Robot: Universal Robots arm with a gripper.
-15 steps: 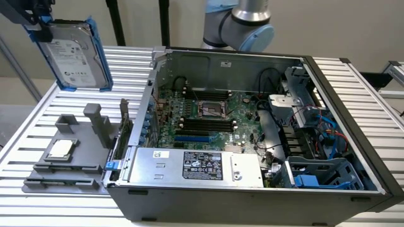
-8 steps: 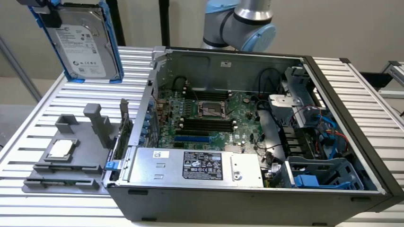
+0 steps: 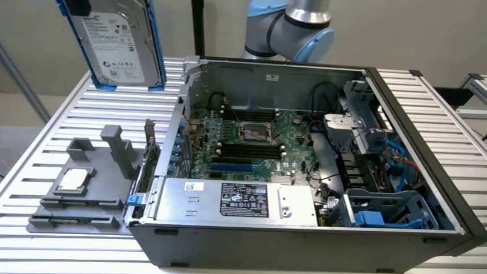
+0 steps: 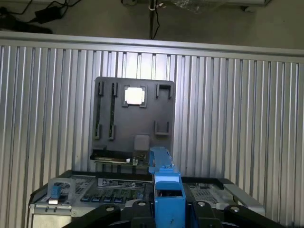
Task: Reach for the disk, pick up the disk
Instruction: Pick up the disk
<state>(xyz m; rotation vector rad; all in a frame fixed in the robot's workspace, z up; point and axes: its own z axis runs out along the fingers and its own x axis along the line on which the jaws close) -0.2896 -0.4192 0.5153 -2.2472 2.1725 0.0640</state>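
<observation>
I have the jaws closed on the upper end of the disk, and its blue rail sits between them. The disk hangs upright, label outward, above the slatted surface, on the exterior view's left of the open computer case.

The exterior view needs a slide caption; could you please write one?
The gripper holds the disk aloft at the exterior view's left, above the slatted table, beside the open computer case.
</observation>
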